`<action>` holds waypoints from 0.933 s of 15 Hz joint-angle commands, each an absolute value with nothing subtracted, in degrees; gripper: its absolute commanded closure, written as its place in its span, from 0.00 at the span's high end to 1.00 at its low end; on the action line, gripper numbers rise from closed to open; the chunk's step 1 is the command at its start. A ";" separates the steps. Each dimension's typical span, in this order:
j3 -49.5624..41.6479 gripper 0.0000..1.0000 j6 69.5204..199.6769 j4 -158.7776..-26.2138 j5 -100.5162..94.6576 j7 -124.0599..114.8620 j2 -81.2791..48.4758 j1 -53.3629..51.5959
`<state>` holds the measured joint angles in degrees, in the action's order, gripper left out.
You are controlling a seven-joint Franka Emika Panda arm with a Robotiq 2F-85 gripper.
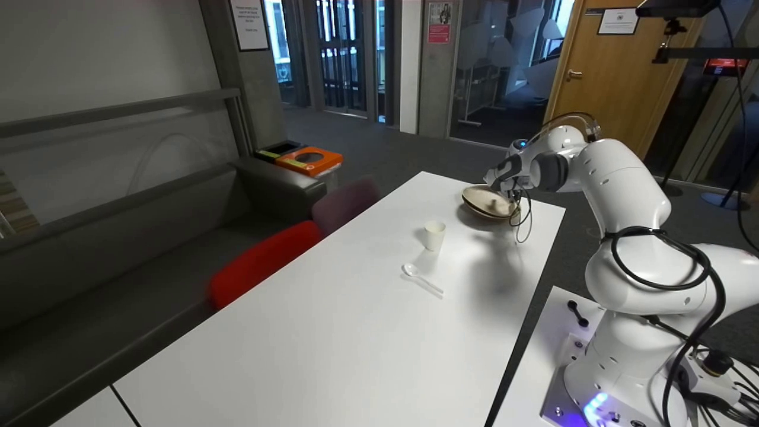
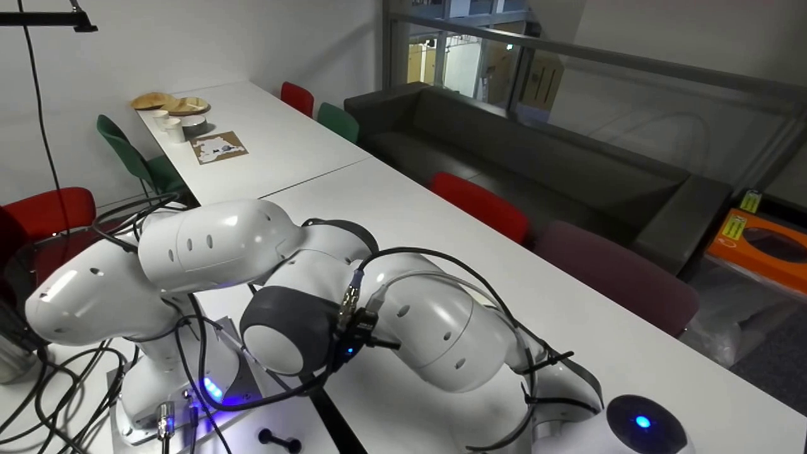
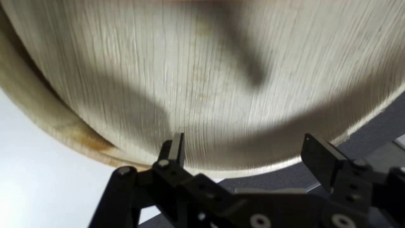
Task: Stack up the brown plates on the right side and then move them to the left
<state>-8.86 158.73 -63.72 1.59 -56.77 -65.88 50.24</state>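
Note:
Light brown plates lie stacked near the table's far end in an exterior view. The upper plate [image 1: 487, 198] shows its pale inside, and a lower rim shows under it. In the wrist view the upper plate [image 3: 202, 79] fills most of the picture, and a lower plate's rim [image 3: 69, 126] sticks out at the left. A third plate cannot be told apart in the stack. My gripper [image 3: 243, 139] is open, its fingers apart over the upper plate's near rim, with nothing between them clearly held. Whether the fingers touch the plate cannot be told. The stack is out of sight in the other exterior view.
A white cup [image 1: 434, 235] and a white spoon [image 1: 421, 279] are on the table, nearer the base than the stack. Other brown round plates [image 2: 151, 101], cups [image 2: 174, 130] and a brown board [image 2: 219, 147] are on the far table. Chairs line the edge.

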 commanded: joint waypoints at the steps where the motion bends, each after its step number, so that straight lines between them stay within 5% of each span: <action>1: -7.84 1.00 160.57 -64.43 1.71 -55.75 -66.72 50.39; 8: 10.28 1.00 146.13 -60.59 6.06 -38.71 -66.28 62.34; 14: 10.65 1.00 130.78 -60.29 2.19 -31.11 -67.50 63.29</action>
<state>11.10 135.22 -59.92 4.13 -34.06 -66.90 63.76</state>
